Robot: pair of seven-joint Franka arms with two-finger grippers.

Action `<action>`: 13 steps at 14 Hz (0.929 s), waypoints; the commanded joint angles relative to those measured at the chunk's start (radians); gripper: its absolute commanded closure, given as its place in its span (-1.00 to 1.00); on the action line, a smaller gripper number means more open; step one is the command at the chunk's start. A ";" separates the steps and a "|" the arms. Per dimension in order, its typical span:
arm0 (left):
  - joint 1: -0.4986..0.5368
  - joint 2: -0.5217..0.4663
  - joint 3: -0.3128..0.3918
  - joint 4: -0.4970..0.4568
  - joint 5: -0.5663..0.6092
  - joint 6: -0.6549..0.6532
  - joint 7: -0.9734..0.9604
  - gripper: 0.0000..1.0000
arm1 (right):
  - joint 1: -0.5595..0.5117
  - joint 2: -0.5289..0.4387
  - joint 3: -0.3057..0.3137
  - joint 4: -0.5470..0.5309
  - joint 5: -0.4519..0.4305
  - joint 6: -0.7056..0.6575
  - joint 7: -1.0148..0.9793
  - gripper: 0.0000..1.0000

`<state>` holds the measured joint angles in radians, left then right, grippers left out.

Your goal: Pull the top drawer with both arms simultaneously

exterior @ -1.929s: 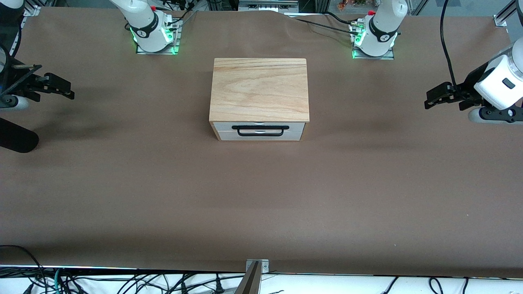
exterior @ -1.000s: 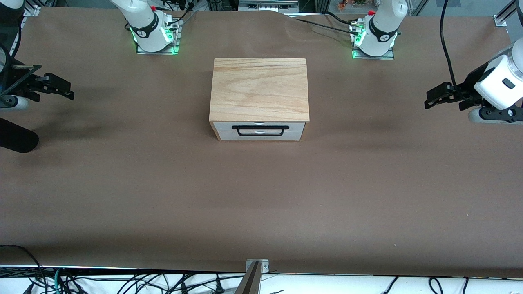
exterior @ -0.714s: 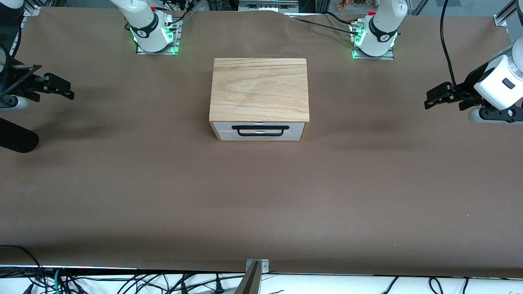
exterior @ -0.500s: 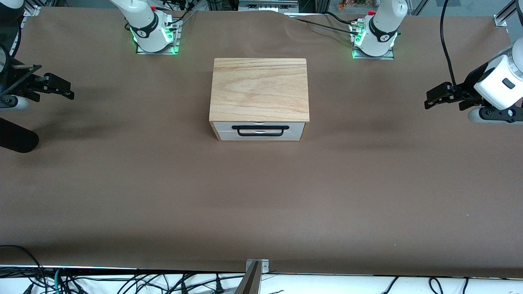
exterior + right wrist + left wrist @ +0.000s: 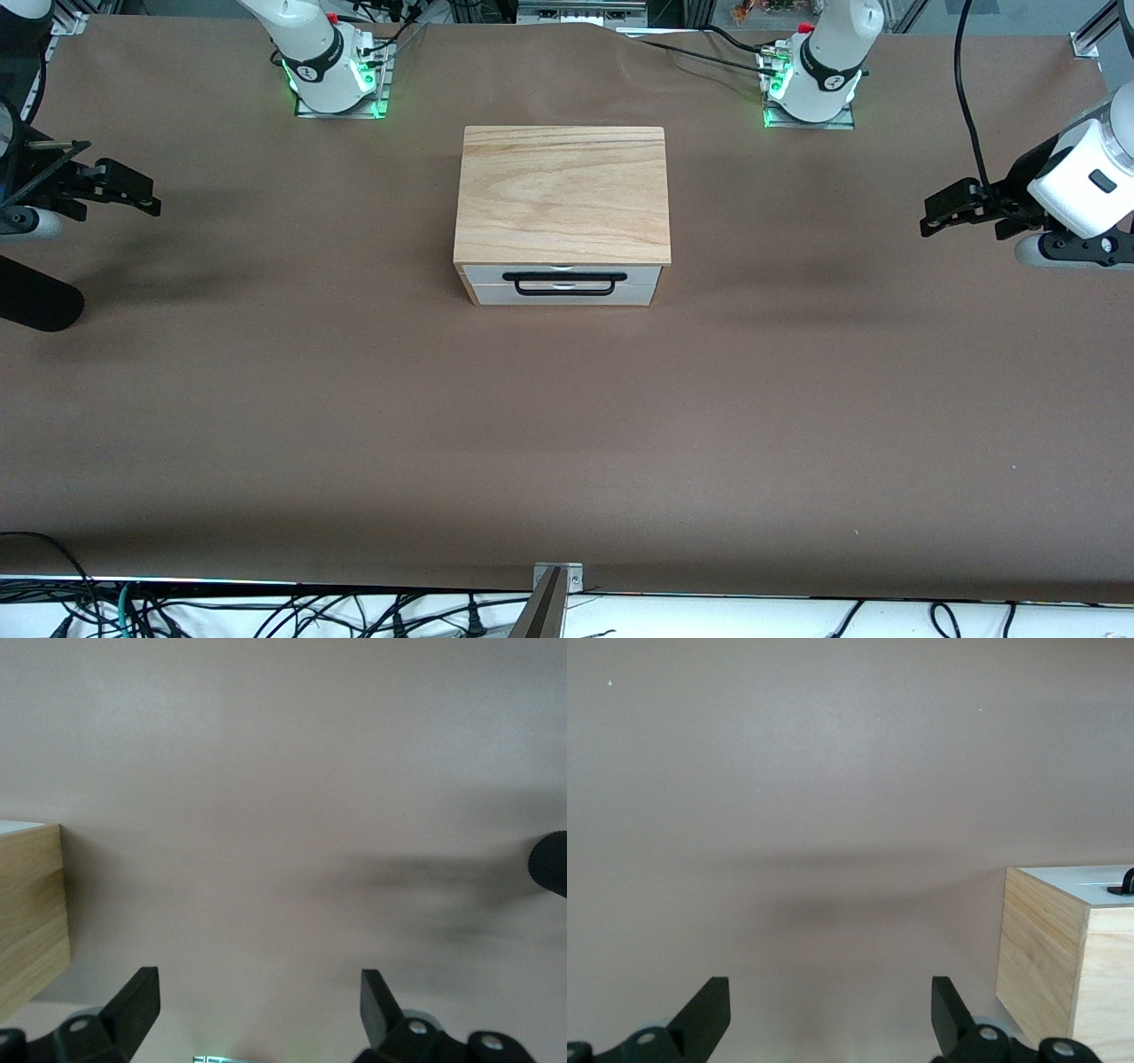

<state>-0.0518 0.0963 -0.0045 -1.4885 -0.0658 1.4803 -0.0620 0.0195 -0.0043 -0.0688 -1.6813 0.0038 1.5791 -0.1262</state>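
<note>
Broadly, we see a wide table covered in plain brown paper [image 5: 354, 399], and on it, midway between the two arms' ends, a small box-shaped wooden cabinet [image 5: 562, 213] with a pale grained top board [image 5: 562, 193]. Its front faces the front camera.

Next in size are the two large white jointed robot arms. We find the left arm [image 5: 1076, 190] hanging over the table's edge at its own end, and the right arm [image 5: 22, 217] over the edge at its own end, both well apart from the cabinet. Each arm waits there, pointing almost straight down at the table.

Under the top board sits the wide shallow top drawer with a white front panel [image 5: 562, 276]. It lies flush with the cabinet front, pushed in. Across that front we see a thin black wire bar handle [image 5: 564, 283], and nothing touches it.

Smallest are the claws. We see the left arm's small black gripper [image 5: 941, 213] over bare paper, its two fingers [image 5: 709, 1014] spread wide with nothing between them; its wrist view also shows a corner of the cabinet [image 5: 1067, 957] farther off. We see the right arm's small black gripper [image 5: 133, 197] likewise over bare paper, its fingers [image 5: 137, 1001] spread wide and holding nothing, with one wooden side of the cabinet [image 5: 31, 921] at the border of its wrist view.
</note>
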 commanded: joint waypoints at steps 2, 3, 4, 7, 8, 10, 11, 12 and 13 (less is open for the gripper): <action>0.001 0.000 -0.005 0.008 0.014 0.003 0.019 -1.00 | 0.004 0.007 0.001 0.020 -0.013 -0.010 0.002 -1.00; 0.001 0.000 -0.005 0.008 0.014 0.005 0.019 -1.00 | 0.004 0.007 0.001 0.020 -0.013 -0.010 0.002 -1.00; 0.003 0.000 -0.005 0.008 0.014 0.003 0.019 -1.00 | 0.004 0.007 0.001 0.020 -0.013 -0.010 0.002 -1.00; 0.001 0.002 -0.005 0.008 0.014 0.005 0.014 -1.00 | 0.004 0.007 0.001 0.020 -0.011 -0.011 0.002 -1.00; 0.001 0.002 -0.003 0.010 0.014 0.005 0.014 -1.00 | 0.004 0.007 0.001 0.020 -0.013 -0.011 0.003 -1.00; 0.001 0.014 -0.005 0.008 0.014 0.005 0.016 -1.00 | 0.007 0.007 0.003 0.022 -0.011 -0.011 0.008 -1.00; 0.001 0.020 -0.006 0.008 0.008 0.000 0.016 -1.00 | 0.005 0.007 0.003 0.020 -0.013 -0.014 0.008 -1.00; 0.001 0.022 -0.005 0.008 -0.021 0.000 0.017 -1.00 | 0.007 0.007 0.003 0.020 -0.011 -0.016 0.008 -1.00; 0.003 0.023 -0.005 0.008 -0.044 -0.001 0.017 -1.00 | 0.007 0.007 0.003 0.020 -0.010 -0.014 0.010 -1.00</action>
<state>-0.0523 0.1105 -0.0056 -1.4886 -0.0770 1.4802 -0.0620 0.0212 -0.0043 -0.0682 -1.6813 0.0037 1.5785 -0.1262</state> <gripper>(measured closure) 0.000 0.000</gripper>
